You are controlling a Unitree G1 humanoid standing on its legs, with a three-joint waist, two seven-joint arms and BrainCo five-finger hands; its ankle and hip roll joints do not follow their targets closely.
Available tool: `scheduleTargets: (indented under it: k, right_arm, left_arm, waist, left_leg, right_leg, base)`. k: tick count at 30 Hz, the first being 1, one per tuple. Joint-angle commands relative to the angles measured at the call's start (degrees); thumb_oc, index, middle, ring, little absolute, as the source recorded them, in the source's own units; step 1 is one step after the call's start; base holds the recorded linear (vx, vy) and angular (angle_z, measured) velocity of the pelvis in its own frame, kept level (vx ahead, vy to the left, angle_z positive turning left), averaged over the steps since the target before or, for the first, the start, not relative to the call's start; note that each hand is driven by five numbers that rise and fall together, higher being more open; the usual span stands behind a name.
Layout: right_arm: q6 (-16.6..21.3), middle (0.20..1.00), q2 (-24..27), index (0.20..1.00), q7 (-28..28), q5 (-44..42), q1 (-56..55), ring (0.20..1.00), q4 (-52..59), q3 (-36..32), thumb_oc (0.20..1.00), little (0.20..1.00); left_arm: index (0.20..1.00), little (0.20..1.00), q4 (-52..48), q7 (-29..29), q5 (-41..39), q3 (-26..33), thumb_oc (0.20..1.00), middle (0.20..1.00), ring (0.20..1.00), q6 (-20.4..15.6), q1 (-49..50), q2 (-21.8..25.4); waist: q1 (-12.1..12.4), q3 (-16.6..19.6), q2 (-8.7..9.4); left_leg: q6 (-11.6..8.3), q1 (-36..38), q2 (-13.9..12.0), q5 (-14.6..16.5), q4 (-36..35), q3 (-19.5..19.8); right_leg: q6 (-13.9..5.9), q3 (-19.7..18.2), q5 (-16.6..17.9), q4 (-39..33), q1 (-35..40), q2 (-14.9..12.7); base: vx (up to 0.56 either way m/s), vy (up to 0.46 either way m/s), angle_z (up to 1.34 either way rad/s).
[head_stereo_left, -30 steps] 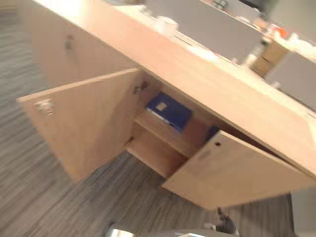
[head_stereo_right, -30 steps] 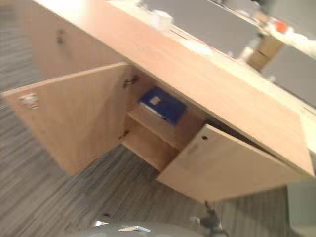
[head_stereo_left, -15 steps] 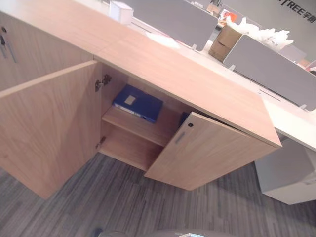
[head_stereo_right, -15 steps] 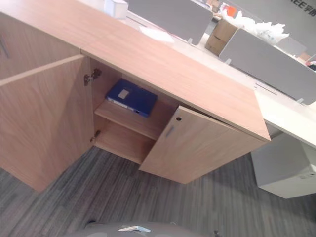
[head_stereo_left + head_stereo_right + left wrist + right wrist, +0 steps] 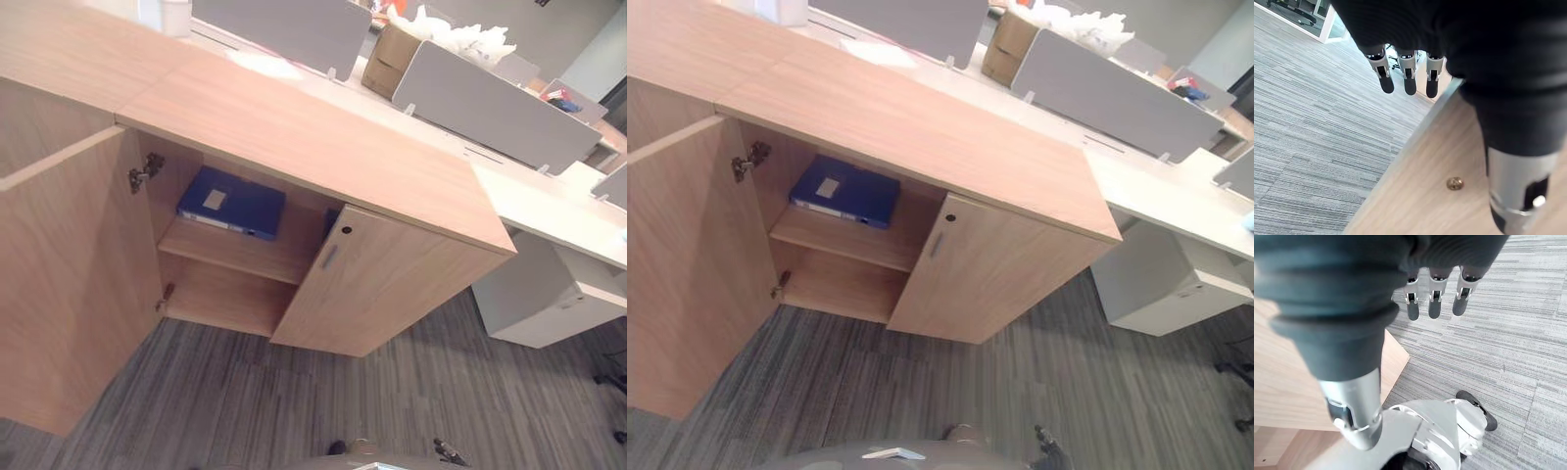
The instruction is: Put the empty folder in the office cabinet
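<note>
The blue folder [image 5: 231, 203] lies flat on the upper shelf inside the wooden office cabinet [image 5: 294, 127]. The cabinet's left door [image 5: 69, 284] stands wide open. Its right door [image 5: 382, 294] is only slightly ajar and hides the right half of the inside. My left hand [image 5: 1409, 81] hangs open with relaxed fingers beside a wooden panel [image 5: 1440, 161], holding nothing. My right hand [image 5: 1434, 303] hangs open over the grey carpet, also holding nothing.
A white drawer unit [image 5: 544, 299] stands under the desk right of the cabinet. Grey desk partitions [image 5: 480, 103] and a cardboard box [image 5: 387, 61] sit behind the cabinet top. Striped grey carpet [image 5: 392, 401] lies in front.
The head camera has swung, shifting the whole scene left and steadying. The right door is still only slightly ajar. The folder stays on the shelf.
</note>
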State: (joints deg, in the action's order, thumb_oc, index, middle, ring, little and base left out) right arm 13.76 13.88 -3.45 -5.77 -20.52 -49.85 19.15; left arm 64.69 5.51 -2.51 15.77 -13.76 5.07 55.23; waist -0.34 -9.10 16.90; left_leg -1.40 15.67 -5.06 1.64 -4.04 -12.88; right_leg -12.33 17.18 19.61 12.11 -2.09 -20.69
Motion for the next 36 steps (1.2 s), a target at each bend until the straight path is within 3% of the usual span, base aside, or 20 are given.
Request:
scheduleTargets:
  k: [1, 5, 8, 10, 11, 15, 18, 19, 20, 21, 26, 27, 28, 36]
  right_arm:
    - [0.9, 1.000, 4.6, 1.000, -0.1, -1.6, 3.8, 1.000, 2.5, -2.3, 1.000, 1.000]
    - [0.7, 1.000, 4.9, 1.000, -0.2, -1.1, 3.8, 1.000, 3.1, -3.2, 1.000, 1.000]
    - [0.2, 1.000, 4.6, 1.000, -0.9, -0.5, 3.8, 1.000, 2.7, -3.3, 1.000, 1.000]
    - [-0.1, 1.000, 4.6, 1.000, -1.0, -0.2, 3.8, 1.000, 2.6, -3.4, 1.000, 1.000]
    - [-0.7, 1.000, 4.0, 1.000, -1.1, 0.9, 3.9, 1.000, 2.0, -2.8, 1.000, 1.000]
    - [-1.7, 1.000, 3.8, 1.000, -1.1, 3.5, 4.2, 1.000, 1.4, -1.5, 1.000, 1.000]
    - [-2.0, 1.000, 4.1, 1.000, -1.1, 4.1, 4.2, 1.000, 1.5, -1.7, 1.000, 1.000]
    - [-2.3, 1.000, 4.3, 1.000, -0.9, 4.2, 4.3, 1.000, 1.7, -2.1, 1.000, 1.000]
    - [-2.3, 1.000, 4.4, 1.000, -0.9, 4.2, 4.2, 1.000, 1.7, -2.1, 1.000, 1.000]
    - [-2.2, 1.000, 5.2, 1.000, -0.8, 4.5, 4.3, 1.000, 2.7, -2.4, 1.000, 1.000]
    - [-2.0, 1.000, 7.5, 1.000, -0.7, 5.4, 4.3, 1.000, 3.3, -2.6, 1.000, 1.000]
    - [-2.1, 1.000, 8.9, 1.000, -0.8, 6.0, 4.2, 1.000, 4.0, -2.5, 1.000, 1.000]
    - [-2.1, 1.000, 8.9, 1.000, -0.8, 6.0, 4.2, 1.000, 4.0, -2.5, 1.000, 1.000]
    - [-2.0, 1.000, 12.8, 1.000, -0.4, 6.4, 4.4, 1.000, 5.9, -3.2, 1.000, 1.000]
  left_arm:
    - [1.000, 1.000, -6.3, -1.1, -1.3, -2.5, 1.000, 1.000, 1.000, -4.8, -4.1, 2.1]
    - [1.000, 1.000, -9.3, -1.8, -2.8, -6.2, 1.000, 1.000, 1.000, -5.1, -5.2, -2.7]
    - [1.000, 1.000, -11.6, -2.8, -4.1, -10.2, 1.000, 1.000, 1.000, -5.2, -5.5, -8.9]
    - [1.000, 1.000, -11.5, -2.9, -4.3, -11.1, 1.000, 1.000, 1.000, -5.0, -5.9, -10.4]
    - [1.000, 1.000, -10.3, -3.0, -4.4, -13.2, 1.000, 1.000, 1.000, -4.7, -6.7, -13.8]
    - [1.000, 1.000, -8.7, -2.9, -4.7, -16.5, 1.000, 1.000, 1.000, -3.9, -8.0, -19.8]
    - [1.000, 1.000, -7.5, -2.5, -4.3, -18.4, 1.000, 1.000, 1.000, -3.3, -9.0, -23.0]
    - [1.000, 1.000, -6.9, -2.3, -3.8, -19.7, 1.000, 1.000, 1.000, -2.9, -9.8, -24.3]
    - [1.000, 1.000, -6.8, -2.3, -3.7, -19.7, 1.000, 1.000, 1.000, -2.9, -9.8, -24.4]
    - [1.000, 1.000, -5.9, -1.9, -2.9, -20.7, 1.000, 1.000, 1.000, -2.5, -10.8, -24.9]
    - [1.000, 1.000, -1.9, -1.3, -1.7, -21.4, 1.000, 1.000, 1.000, -1.6, -14.1, -24.2]
    - [1.000, 1.000, 0.2, -1.3, -1.3, -21.6, 1.000, 1.000, 1.000, -1.1, -16.0, -22.9]
    - [1.000, 1.000, 0.3, -1.3, -1.3, -21.6, 1.000, 1.000, 1.000, -1.1, -16.1, -22.9]
    - [1.000, 1.000, 5.0, -1.7, -2.8, -21.7, 1.000, 1.000, 1.000, 1.2, -25.6, -16.3]
  waist:
    - [-3.1, 0.9, -0.44]
    - [-3.9, 1.7, -1.21]
    - [-4.8, 3.2, -1.94]
    - [-4.8, 3.6, -2.13]
    - [-5.4, 4.3, -2.34]
    - [-6.2, 5.4, -3.07]
    - [-7.4, 6.3, -4.36]
    - [-8.2, 7.2, -5.56]
    - [-8.2, 7.3, -5.68]
    - [-8.9, 8.2, -7.09]
    - [-10.1, 9.7, -10.33]
    - [-10.8, 10.1, -11.95]
    - [-10.8, 10.2, -11.85]
    - [-12.7, 11.5, -16.69]
  left_leg:
    - [-2.17, 1.0, 1.1, 5.4, -1.0, -3.0]
    - [-1.76, 0.7, 1.7, 4.7, -1.0, -4.3]
    - [-1.40, 0.4, 2.4, 4.6, -1.0, -5.2]
    - [-1.35, 0.3, 2.5, 4.6, -1.0, -5.3]
    - [-1.42, 0.3, 2.6, 4.8, -1.0, -5.6]
    - [-1.67, 0.8, 2.5, 5.1, -1.0, -5.9]
    - [-2.01, 0.9, 1.8, 5.0, -1.0, -5.9]
    - [-2.31, 0.9, 1.2, 4.8, -1.0, -6.1]
    - [-2.36, 0.9, 1.1, 4.8, -1.0, -6.0]
    - [-2.75, 0.6, 0.3, 4.3, -1.0, -6.4]
    - [-3.97, -1.0, -1.6, 2.6, -1.0, -6.9]
    - [-4.52, -1.3, -2.5, 2.0, -1.0, -7.3]
    - [-4.54, -1.5, -2.4, 1.8, -1.0, -7.2]
    - [-6.53, -3.5, -4.6, -0.6, -1.0, -7.7]
  right_leg:
    - [-2.67, -0.8, 3.2, -8.8, -5.4, 1.5]
    - [-2.67, -3.5, 2.1, -6.9, -5.3, 1.4]
    - [-2.67, -6.4, 1.2, -6.0, -5.0, 1.7]
    - [-2.67, -6.8, 1.1, -5.8, -5.1, 1.8]
    - [-2.66, -7.2, 0.0, -6.0, -5.0, 1.9]
    - [-2.36, -7.1, -1.6, -7.1, -4.7, 1.9]
    - [-1.80, -7.5, -3.2, -7.9, -4.3, 2.7]
    - [-1.28, -7.3, -5.0, -8.8, -3.9, 3.4]
    - [-1.26, -7.2, -5.0, -8.8, -3.9, 3.5]
    - [-0.81, -7.2, -6.3, -9.7, -3.5, 4.2]
    - [0.22, -7.2, -8.2, -11.8, -2.8, 6.2]
    - [0.44, -7.3, -8.9, -12.4, -2.3, 7.0]
    - [0.52, -7.3, -8.7, -12.4, -2.5, 6.9]
    - [1.47, -7.2, -10.1, -14.3, -1.6, 9.1]
  base:
    - [-0.05, 0.060, -0.17]
    - [-0.04, 0.029, -0.24]
    - [-0.01, 0.012, -0.18]
    - [0.01, -0.024, -0.05]
    - [0.05, -0.059, 0.02]
    - [0.04, -0.072, -0.09]
    - [0.04, -0.105, -0.06]
    - [0.03, -0.102, -0.06]
    - [0.01, -0.133, -0.21]
    - [0.00, -0.072, -0.42]
    - [-0.02, -0.118, -0.23]
    - [-0.02, -0.101, -0.35]
    - [-0.01, -0.100, -0.54]
    - [0.01, -0.063, -0.17]
